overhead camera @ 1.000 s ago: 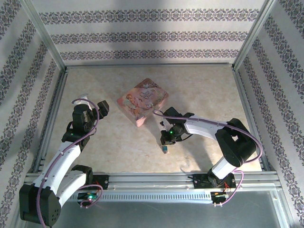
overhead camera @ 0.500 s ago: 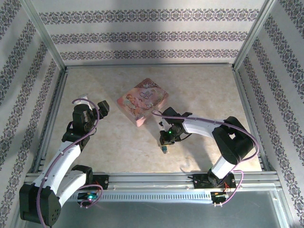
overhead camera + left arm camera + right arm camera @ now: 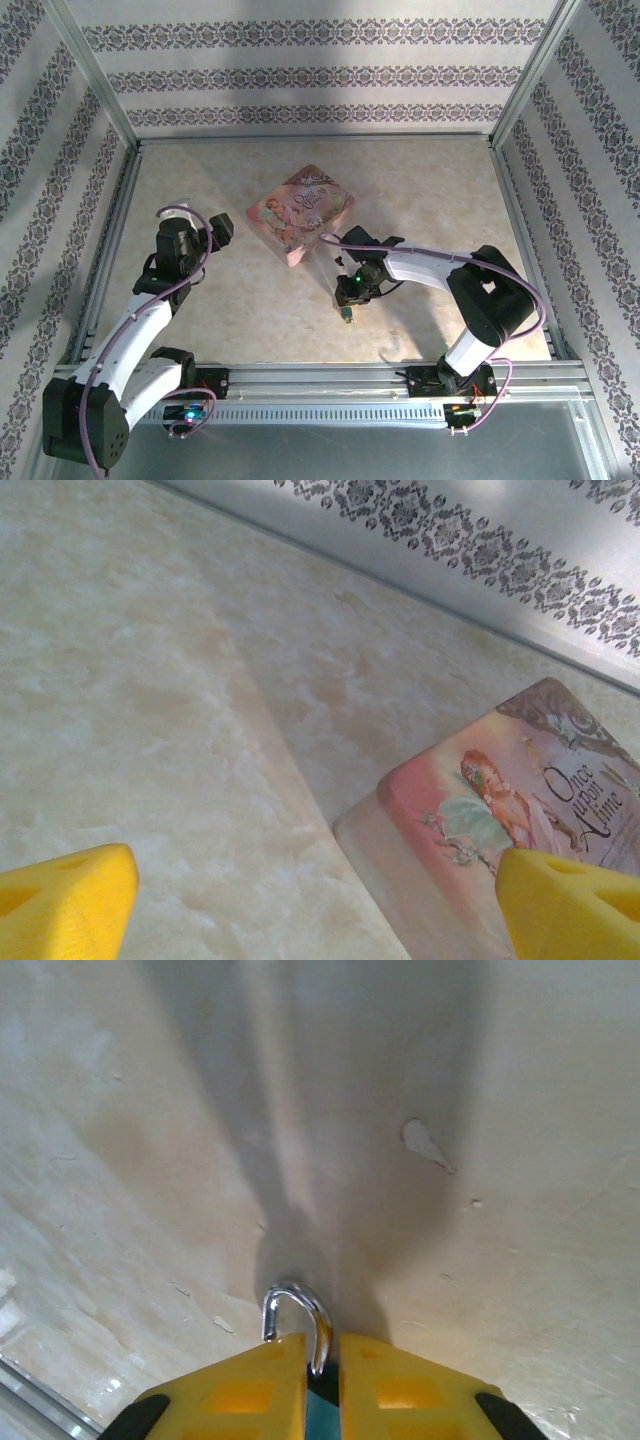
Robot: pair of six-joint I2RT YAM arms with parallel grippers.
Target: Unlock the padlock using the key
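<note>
1. The left tool (image 3: 214, 231) hangs over the left part of the beige marbled surface (image 3: 430, 190), aimed toward the middle. In the left wrist view its yellow fingers (image 3: 65, 905) stand spread wide at the two bottom corners. Between them are only bare surface and a corner of the tin.
2. The pink tin box (image 3: 300, 213) lies flat near the middle of the surface, turned cornerwise. Its lid shows a red-haired figure and the words "Once upon A time".
3. The right tool (image 3: 350, 292) sits just right of the tin and nearer the arm bases. It is apart from the tin and points down at the surface.
4. The padlock (image 3: 298, 1320) is being let go by the right tool. The two yellow fingers are still nearly together, with the lock's blue-green body filling the narrow gap. Its chrome shackle arches out above the fingertips, over the surface. In the top view the lock is a tiny glint just below the tool.
</note>
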